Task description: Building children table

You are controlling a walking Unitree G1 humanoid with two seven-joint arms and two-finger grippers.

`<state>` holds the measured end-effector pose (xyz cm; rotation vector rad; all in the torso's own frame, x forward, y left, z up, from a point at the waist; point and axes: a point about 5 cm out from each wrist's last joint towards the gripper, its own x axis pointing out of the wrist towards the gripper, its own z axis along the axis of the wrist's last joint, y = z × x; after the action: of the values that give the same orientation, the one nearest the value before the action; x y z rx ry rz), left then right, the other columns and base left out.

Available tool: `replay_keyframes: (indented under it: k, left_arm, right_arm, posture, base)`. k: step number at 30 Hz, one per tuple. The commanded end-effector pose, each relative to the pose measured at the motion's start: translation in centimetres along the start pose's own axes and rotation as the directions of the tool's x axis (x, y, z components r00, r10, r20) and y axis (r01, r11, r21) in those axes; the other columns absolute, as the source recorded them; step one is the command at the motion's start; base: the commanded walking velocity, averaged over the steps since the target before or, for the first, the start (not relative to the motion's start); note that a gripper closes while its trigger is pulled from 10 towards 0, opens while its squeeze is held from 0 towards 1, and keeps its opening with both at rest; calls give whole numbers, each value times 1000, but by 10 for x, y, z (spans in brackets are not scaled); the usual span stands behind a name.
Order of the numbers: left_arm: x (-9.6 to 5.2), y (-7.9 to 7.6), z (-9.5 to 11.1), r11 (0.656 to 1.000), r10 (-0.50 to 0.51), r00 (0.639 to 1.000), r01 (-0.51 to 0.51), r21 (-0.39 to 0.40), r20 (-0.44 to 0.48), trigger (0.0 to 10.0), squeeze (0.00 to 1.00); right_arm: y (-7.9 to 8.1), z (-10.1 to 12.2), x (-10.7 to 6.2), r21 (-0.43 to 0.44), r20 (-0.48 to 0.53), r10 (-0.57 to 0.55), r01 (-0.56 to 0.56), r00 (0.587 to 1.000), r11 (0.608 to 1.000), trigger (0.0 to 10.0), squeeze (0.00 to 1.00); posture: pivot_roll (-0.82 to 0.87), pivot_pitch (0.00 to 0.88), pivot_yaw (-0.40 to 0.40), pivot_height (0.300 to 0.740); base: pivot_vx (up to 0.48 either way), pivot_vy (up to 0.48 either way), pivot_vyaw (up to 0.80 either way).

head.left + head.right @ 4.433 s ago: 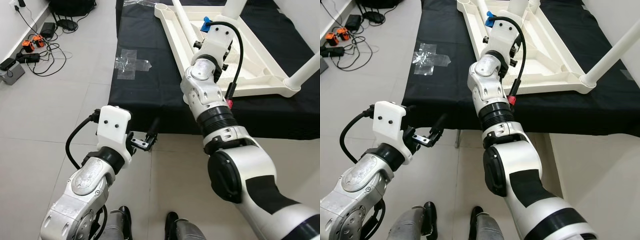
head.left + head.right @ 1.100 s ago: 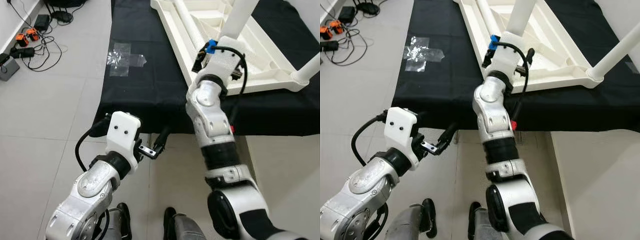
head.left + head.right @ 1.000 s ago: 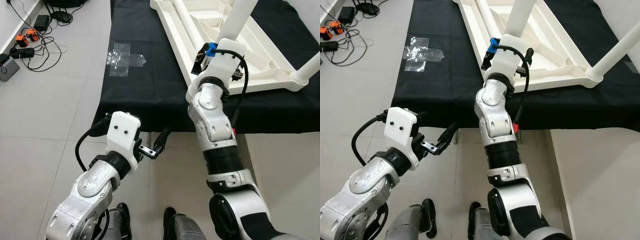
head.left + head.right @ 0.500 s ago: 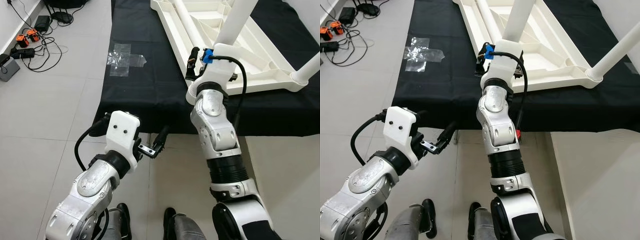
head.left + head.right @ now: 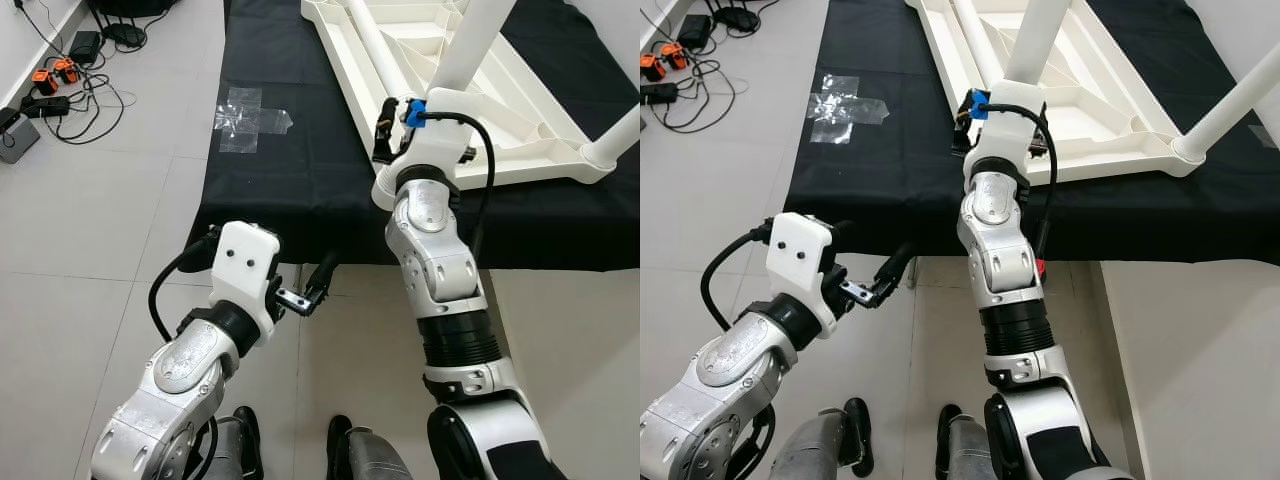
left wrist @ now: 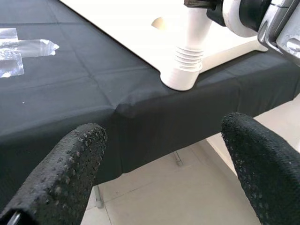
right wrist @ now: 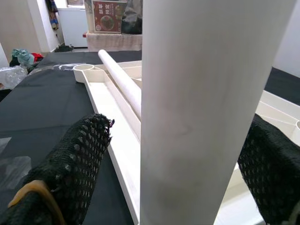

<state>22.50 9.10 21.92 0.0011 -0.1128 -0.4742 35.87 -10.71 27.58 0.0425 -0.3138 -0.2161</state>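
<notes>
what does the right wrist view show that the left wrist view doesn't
Right wrist view: the upright white table leg close up between the right claw's fingers, a loose white leg lying in the upturned tabletop, and a red poster behind.

Left wrist view: the leg's ribbed base at the tabletop corner, clear tape on the cloth, the floor under the cloth's edge, and the left claw's fingers spread apart.

Both: the black cloth, the white tabletop and that same upright leg.
</notes>
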Motion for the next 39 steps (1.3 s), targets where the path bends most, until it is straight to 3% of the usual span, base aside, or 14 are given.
replay_keyframes:
  k: [1, 17, 22, 35, 39]
  left_arm:
    - [0, -1, -3, 1000, -10, 1000, 10, 0, -15, 10000, 0]
    - [2, 1, -3, 1000, -4, 1000, 4, 5, -10, 10000, 0]
    - [2, 3, -2, 1000, -3, 1000, 3, 10, -5, 10000, 0]
    - [3, 5, -2, 1000, -1, 1000, 1, 17, -1, 10000, 0]
    - [3, 7, -3, 1000, 0, 1000, 1, 21, -4, 10000, 0]
  right_arm:
    - [-6, -2, -2, -12, -5, -9, 9, 1000, 1000, 10000, 0]
    - [-27, -8, -13, -49, -22, 27, -28, 999, 998, 10000, 0]
    - [-30, -13, -21, -22, -52, 152, -153, 987, 988, 10000, 0]
    - [-49, -19, -32, -55, -99, 235, -241, 967, 969, 10000, 0]
    - [-56, -23, -45, -51, -139, 314, -324, 939, 945, 10000, 0]
  posture:
    - [60, 248, -92, 740]
    - [52, 243, -91, 740]
    - [52, 239, -89, 740]
    - [39, 234, -85, 740]
    - [30, 229, -79, 740]
  base:
    - [0, 0, 0]
    - [0, 0, 0]
    - [0, 0, 0]
    - [0, 0, 0]
    - [0, 0, 0]
